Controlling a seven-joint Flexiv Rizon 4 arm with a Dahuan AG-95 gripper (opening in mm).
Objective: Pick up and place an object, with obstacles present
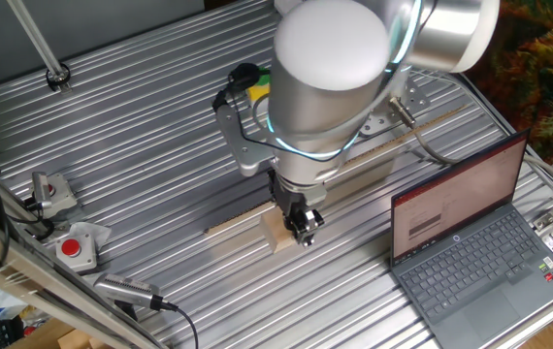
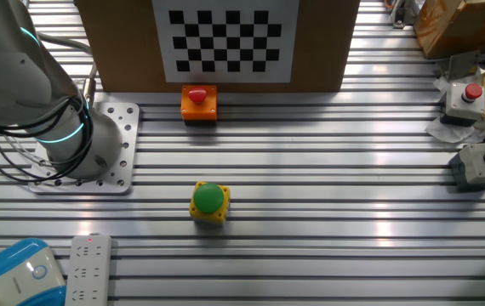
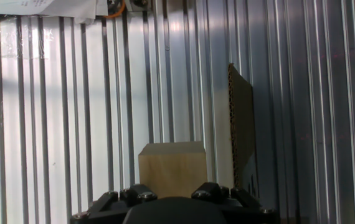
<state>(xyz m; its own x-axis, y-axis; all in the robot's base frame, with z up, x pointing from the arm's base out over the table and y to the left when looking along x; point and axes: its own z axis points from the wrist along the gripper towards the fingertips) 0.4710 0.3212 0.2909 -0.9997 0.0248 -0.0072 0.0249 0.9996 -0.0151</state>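
Right now your black two-finger gripper [image 1: 303, 231] hangs well above the small pale tan wooden block [image 1: 281, 231], which rests on the ribbed metal table [image 1: 141, 165]. From the hand view the block [image 3: 172, 169] lies directly below the gripper body, centred under it, and the fingertips show at the bottom edge, apart and not closed on it. Just beside the block stands a thin brown cardboard panel [image 3: 241, 127] on edge. An open laptop [image 1: 466, 237] stands nearby.
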